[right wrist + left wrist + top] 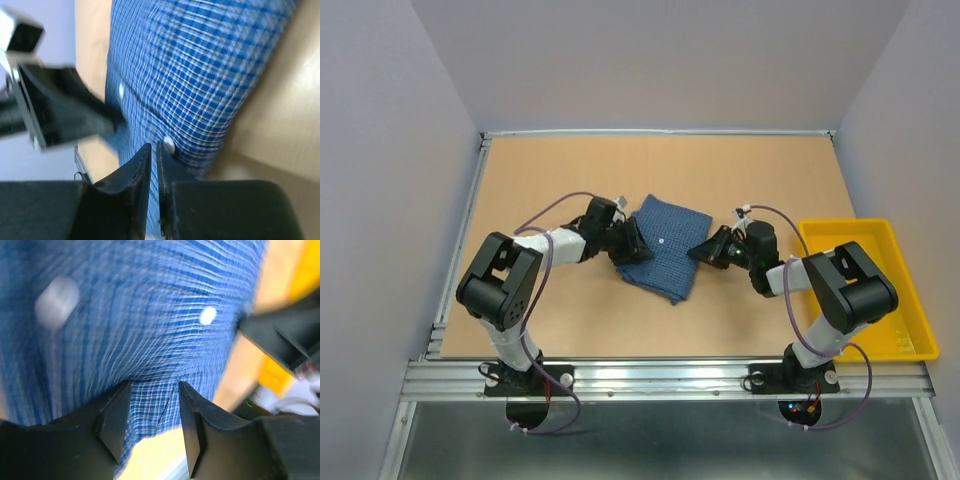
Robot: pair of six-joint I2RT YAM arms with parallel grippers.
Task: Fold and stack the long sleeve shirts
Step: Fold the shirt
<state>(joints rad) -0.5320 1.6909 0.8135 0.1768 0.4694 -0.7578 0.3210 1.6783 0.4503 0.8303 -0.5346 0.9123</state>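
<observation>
One blue fine-checked shirt (662,248) lies folded into a compact packet near the middle of the tabletop (570,170), flat on the board and set at a slant, with the two arms meeting it from opposite sides. The left jaws sit at its left edge, standing apart and released. Seen from that wrist, an edge of the checked cloth runs up between them without being pinched, and a small white button (207,315) shows on the fabric beyond. The right jaws touch the shirt's right edge and are drawn almost together, with only a thin slit between them (whether any cloth is nipped in that slit I cannot tell). Another white button (169,144) lies just beside their tips. A yellow tray (845,225) stands at the right edge of the tabletop, well apart from the shirt.
</observation>
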